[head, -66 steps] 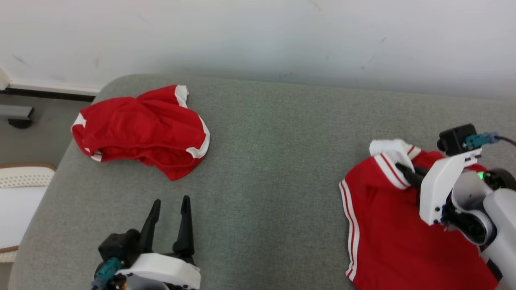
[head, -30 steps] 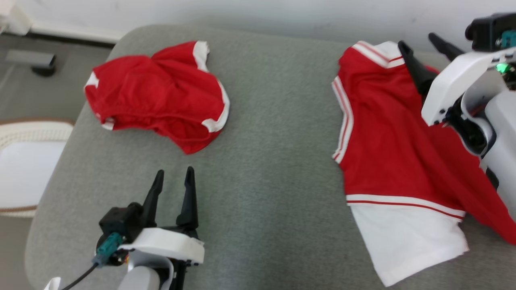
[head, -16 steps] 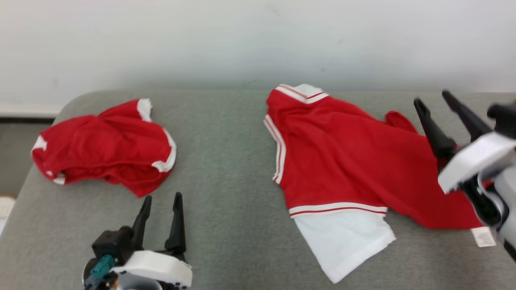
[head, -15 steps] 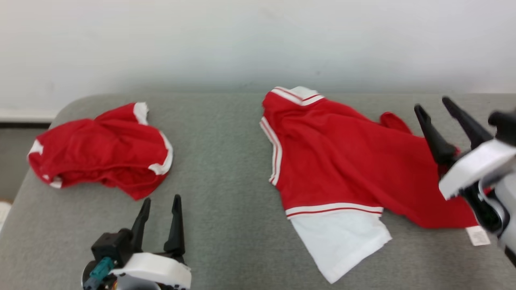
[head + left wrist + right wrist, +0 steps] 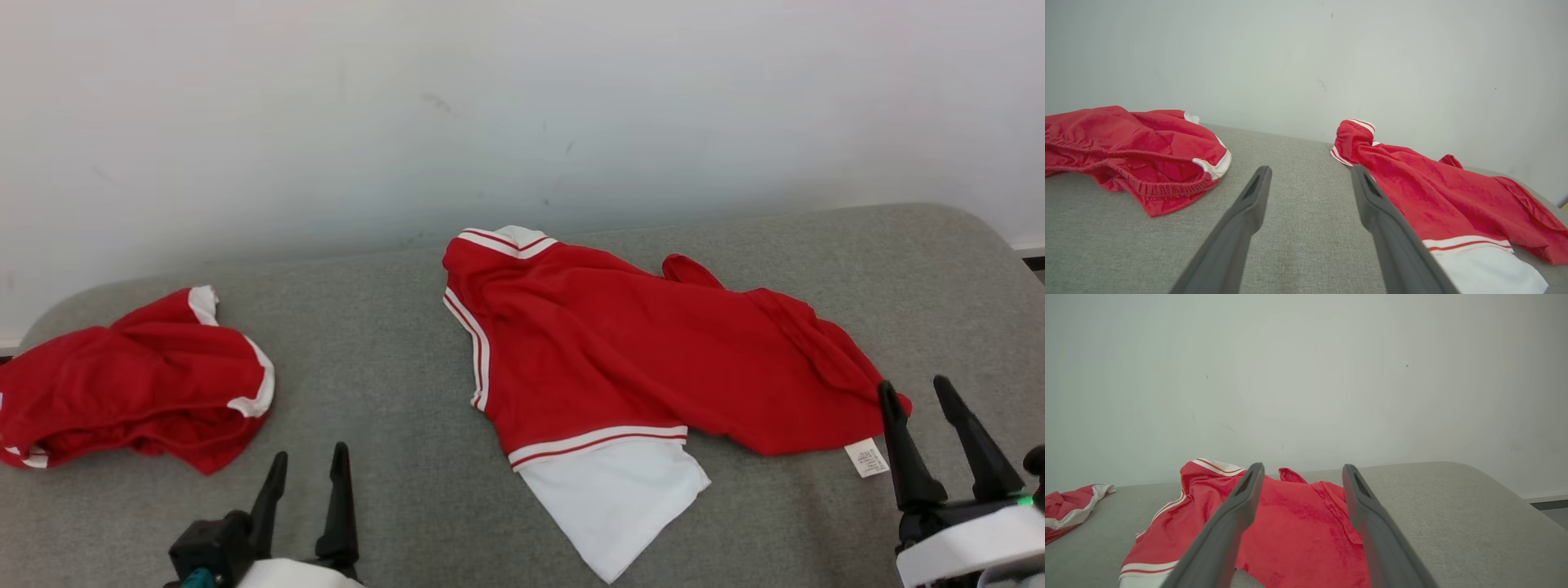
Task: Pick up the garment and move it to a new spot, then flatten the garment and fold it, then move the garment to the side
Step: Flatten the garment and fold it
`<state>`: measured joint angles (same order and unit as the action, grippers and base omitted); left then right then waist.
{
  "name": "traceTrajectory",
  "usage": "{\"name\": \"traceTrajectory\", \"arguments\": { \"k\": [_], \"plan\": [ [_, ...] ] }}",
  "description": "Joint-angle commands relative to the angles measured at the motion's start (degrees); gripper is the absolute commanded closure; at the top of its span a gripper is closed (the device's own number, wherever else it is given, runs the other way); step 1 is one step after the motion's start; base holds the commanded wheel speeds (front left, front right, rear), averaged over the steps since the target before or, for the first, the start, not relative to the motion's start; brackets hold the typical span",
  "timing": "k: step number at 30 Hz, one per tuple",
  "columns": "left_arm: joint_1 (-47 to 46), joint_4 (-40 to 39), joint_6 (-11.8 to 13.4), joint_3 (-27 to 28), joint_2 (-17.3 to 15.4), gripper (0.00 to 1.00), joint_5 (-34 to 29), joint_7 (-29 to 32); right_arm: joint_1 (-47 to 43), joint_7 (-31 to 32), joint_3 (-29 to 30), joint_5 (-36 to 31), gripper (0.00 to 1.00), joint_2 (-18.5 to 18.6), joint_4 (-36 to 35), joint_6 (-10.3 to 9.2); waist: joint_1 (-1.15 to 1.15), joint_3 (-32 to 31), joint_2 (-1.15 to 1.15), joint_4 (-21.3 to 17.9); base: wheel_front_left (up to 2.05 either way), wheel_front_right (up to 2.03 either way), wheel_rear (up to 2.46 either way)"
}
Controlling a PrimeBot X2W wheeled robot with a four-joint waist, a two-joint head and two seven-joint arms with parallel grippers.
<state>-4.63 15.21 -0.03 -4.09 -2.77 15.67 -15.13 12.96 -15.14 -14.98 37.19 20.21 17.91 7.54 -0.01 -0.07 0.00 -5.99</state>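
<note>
Head view, findings by size. Wall [image 5: 522, 122]: pale, with a few small dark marks, running behind the whole scene.

Desk [image 5: 384, 367]: covered in grey fabric, rounded at its corners, carrying everything below.

Shirt [image 5: 637, 359]: red with white striped trim. It lies spread on the desk right of centre, with one trimmed end nearest the wall and the body running out to the right. The cloth is wrinkled and unfolded. A white sleeve [image 5: 612, 506] sticks out towards the robot from below a striped band.

Shorts [image 5: 122, 384]: red with white edging, in a crumpled heap at the far left of the desk. They are well apart from the shirt, with bare grey fabric between the two.

Right gripper [image 5: 913, 384]: low at the right edge, fingers parted wide, nothing between them. Its inner finger stands just beside the right corner of the shirt's hem; contact cannot be confirmed. In the right wrist view the shirt lies beyond both fingers, with no cloth caught.

Left gripper [image 5: 309, 453]: at the lower left, fingers parted, empty, over bare desk. In the left wrist view the shorts lie to the left of the fingers and the shirt to the right, neither touched.

Label [image 5: 867, 457]: small and white, at the shirt's hem, lying on the desk just left of the right gripper.
</note>
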Motion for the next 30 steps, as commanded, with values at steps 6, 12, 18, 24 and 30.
{"name": "traceTrajectory", "arguments": {
  "k": [6,12,18,24,30],
  "plan": [
    [0.3,0.0,-0.6,-0.4,-0.2,0.00,-0.4,0.0,-5.8,0.0,4.7,-5.6,0.00,-4.2,-3.8,-0.10,0.01,0.1,0.00,-0.9,0.00,0.00,0.00],
    [-2.9,1.5,-1.6,-3.2,-0.2,0.00,-0.4,0.0,-6.0,1.2,5.8,-7.7,0.00,-6.1,-5.2,-0.10,0.01,0.8,0.00,-0.7,0.00,0.00,0.00],
    [-9.6,6.5,-3.3,-7.5,-0.2,0.00,0.2,3.5,-4.6,1.9,6.6,-8.3,0.00,-7.2,-5.7,-0.10,0.01,2.6,0.00,-2.2,0.00,0.00,0.00],
    [-16.6,13.3,-4.3,-9.4,-0.6,0.00,2.9,10.2,-3.2,2.0,7.0,-8.5,0.00,-8.2,-5.4,-0.10,0.01,4.8,0.00,-5.8,0.00,0.00,0.00],
    [-23.3,22.8,-4.9,-9.5,-2.1,0.00,4.2,16.3,-2.0,1.4,7.4,-8.6,0.00,-9.0,-4.8,-0.10,0.01,7.1,0.00,-9.8,0.00,0.00,0.00]
  ]
}}
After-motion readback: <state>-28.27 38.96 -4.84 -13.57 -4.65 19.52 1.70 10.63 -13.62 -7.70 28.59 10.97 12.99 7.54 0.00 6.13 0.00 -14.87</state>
